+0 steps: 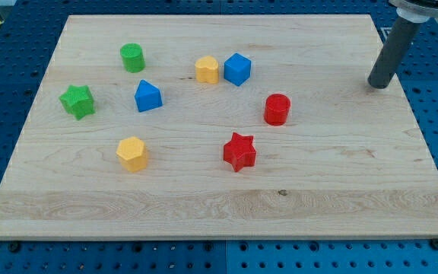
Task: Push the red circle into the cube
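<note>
Light wooden board (219,194) fills the view. Dark rod's tip (378,84) sits at the view's upper right (no hand; touching nothing), well apart from the blocks. Blue cube (237,68) sits close to a yellow block (207,69). Red cylinder (277,109) lies just lower right of the cube.

My tip (379,84) rests near the board's (204,205) right edge, well apart from the red circle (277,109) at its lower left. The blue cube (237,68) sits close to a yellow block (207,69).
</note>
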`<state>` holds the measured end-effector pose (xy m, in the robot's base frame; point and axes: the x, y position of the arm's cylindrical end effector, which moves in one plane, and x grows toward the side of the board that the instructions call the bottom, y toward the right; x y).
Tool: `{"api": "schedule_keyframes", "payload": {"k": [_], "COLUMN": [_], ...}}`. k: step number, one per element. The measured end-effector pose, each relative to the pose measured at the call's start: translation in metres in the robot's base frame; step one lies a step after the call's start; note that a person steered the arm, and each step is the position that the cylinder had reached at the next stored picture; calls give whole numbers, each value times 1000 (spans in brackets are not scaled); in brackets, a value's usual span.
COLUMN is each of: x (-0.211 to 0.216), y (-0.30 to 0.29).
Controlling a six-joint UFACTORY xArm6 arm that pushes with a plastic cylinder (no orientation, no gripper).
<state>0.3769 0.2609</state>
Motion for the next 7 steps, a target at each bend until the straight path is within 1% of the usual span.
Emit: {"api": "schedule_keyframes", "payload": {"k": [2,3,4,5,6,7], "x": [0,14,57,92,118,120], "y": [4,23,25,-4,-57,-109]}}
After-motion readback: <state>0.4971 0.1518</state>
